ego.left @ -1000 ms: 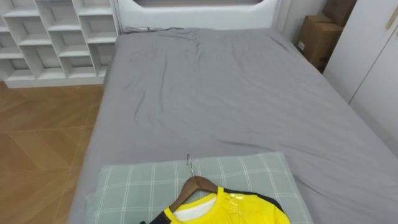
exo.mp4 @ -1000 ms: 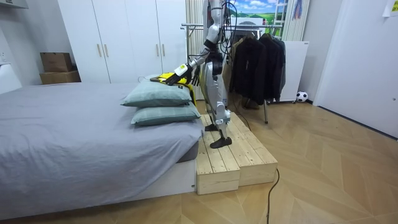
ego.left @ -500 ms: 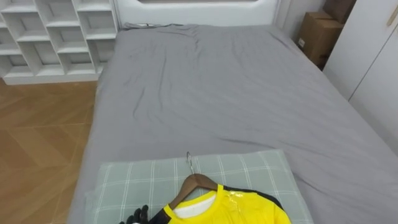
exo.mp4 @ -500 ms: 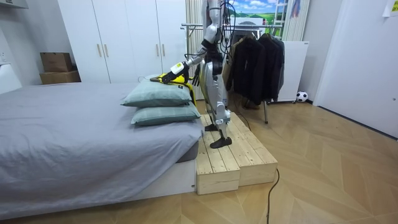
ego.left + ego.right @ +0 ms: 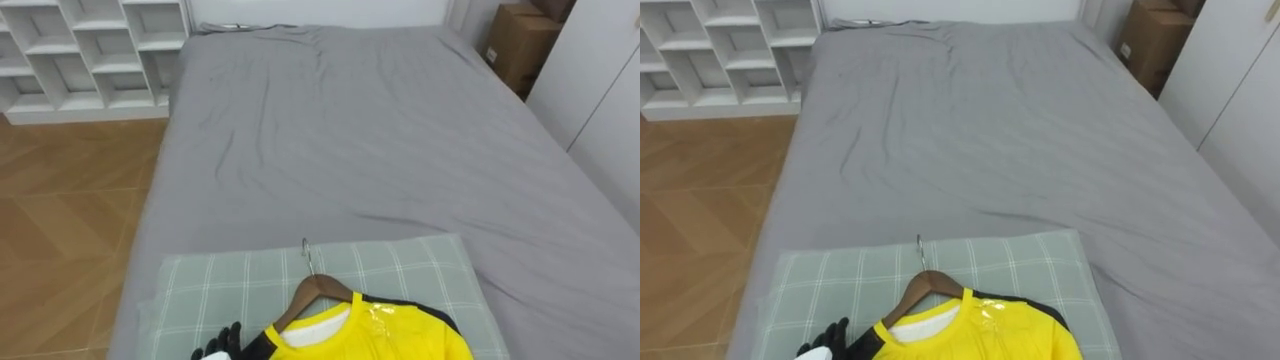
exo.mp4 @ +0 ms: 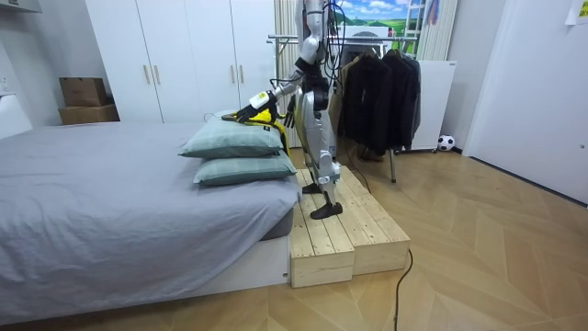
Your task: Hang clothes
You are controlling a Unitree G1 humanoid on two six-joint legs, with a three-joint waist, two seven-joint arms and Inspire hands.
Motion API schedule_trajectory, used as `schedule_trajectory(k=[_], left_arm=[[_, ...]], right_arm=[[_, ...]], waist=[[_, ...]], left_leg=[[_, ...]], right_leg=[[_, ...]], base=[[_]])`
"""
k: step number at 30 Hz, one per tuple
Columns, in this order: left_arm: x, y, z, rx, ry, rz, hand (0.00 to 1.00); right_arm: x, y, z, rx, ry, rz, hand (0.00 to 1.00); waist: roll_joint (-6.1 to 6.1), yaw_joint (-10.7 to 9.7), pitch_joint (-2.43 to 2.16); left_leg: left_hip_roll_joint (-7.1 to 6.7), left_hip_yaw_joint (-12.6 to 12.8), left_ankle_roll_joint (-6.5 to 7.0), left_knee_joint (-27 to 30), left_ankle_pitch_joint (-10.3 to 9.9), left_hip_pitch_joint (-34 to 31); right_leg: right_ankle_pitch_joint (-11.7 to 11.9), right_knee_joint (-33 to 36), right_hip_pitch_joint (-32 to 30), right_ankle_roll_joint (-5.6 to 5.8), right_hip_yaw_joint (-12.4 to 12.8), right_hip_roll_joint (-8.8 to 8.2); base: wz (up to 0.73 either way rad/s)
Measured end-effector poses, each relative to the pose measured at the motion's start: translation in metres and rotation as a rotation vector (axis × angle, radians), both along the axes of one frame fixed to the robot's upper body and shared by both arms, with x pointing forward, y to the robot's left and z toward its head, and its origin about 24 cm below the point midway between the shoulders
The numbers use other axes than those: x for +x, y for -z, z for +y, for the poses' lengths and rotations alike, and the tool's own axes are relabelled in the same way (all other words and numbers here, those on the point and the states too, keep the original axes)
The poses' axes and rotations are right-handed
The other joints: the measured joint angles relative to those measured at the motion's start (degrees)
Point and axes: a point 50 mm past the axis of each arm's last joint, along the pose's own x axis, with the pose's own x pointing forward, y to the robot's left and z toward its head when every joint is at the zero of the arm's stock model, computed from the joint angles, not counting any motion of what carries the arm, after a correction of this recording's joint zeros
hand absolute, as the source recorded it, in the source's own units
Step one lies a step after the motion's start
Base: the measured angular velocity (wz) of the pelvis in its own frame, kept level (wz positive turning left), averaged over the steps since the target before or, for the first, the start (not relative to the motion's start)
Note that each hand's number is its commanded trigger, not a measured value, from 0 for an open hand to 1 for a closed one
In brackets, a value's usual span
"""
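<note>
While standing at the near side of the pillow (image 5: 200,290), newly showing the left hand (image 5: 222,343) since a second ago, just beside the yellow shirt (image 5: 370,335); cannot tell its grip. Seeing the yellow shirt lying on the pillow on a wooden hanger (image 5: 320,293), shoulders running across, hook pointing toward the pillow's far edge. Looking beyond the pillow onto the grey bed (image 5: 380,140), white shelves (image 5: 90,50) far left, cardboard box (image 5: 520,45) far right.
</note>
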Motion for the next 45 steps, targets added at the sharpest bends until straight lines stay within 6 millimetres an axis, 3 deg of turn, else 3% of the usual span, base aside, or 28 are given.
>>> schedule_trajectory(k=[4,7,11,18,30,45], left_arm=[[0.008,-0.004,-0.002,0.009,0.023,-0.018,0.00],[0.016,-0.008,-0.004,0.006,0.028,-0.037,0.00],[0.026,-0.013,-0.005,0.007,0.033,-0.064,0.00],[0.038,-0.017,-0.006,0.016,0.043,-0.076,0.00],[0.039,-0.016,-0.010,-0.011,0.034,-0.050,0.00],[0.037,-0.010,-0.012,-0.021,0.039,0.020,0.00]], right_arm=[[0.001,0.000,-0.001,-0.002,-0.005,0.011,0.00],[0.010,-0.001,-0.003,-0.015,-0.028,0.000,0.00],[0.013,-0.001,-0.004,-0.031,-0.055,0.002,0.00],[0.019,-0.002,-0.004,-0.032,-0.058,0.006,0.00],[0.027,-0.003,-0.001,-0.043,-0.088,-0.004,0.00],[0.032,-0.003,0.001,-0.064,-0.120,0.011,0.00]], waist=[[0.37,-0.17,-0.23],[1.03,-0.44,0.10],[1.54,-0.68,0.16],[1.14,-1.73,0.53],[0.49,-1.68,0.97],[-0.22,-1.63,0.84]], left_leg=[[0.04,0.01,0.00,0.58,0.00,-1.39],[0.06,0.00,0.00,1.21,0.00,-2.34],[0.16,-0.06,0.03,1.48,0.02,-3.60],[0.11,-0.11,0.04,1.47,0.02,-4.25],[0.11,-0.18,0.04,1.27,0.02,-4.41],[0.12,-0.22,0.04,1.35,0.03,-5.49]], right_leg=[[0.07,0.15,-1.20,-0.11,0.01,-0.02],[0.13,0.26,-1.82,-0.17,-0.04,-0.08],[0.13,0.92,-3.47,-0.18,-0.08,-0.08],[0.14,0.91,-3.95,-0.18,-0.11,-0.16],[0.13,0.91,-4.42,-0.18,-0.43,-0.17],[0.13,1.03,-5.47,-0.18,-0.43,-0.18]], base=[[0.00],[0.00],[0.00],[0.00],[0.00],[0.00]])
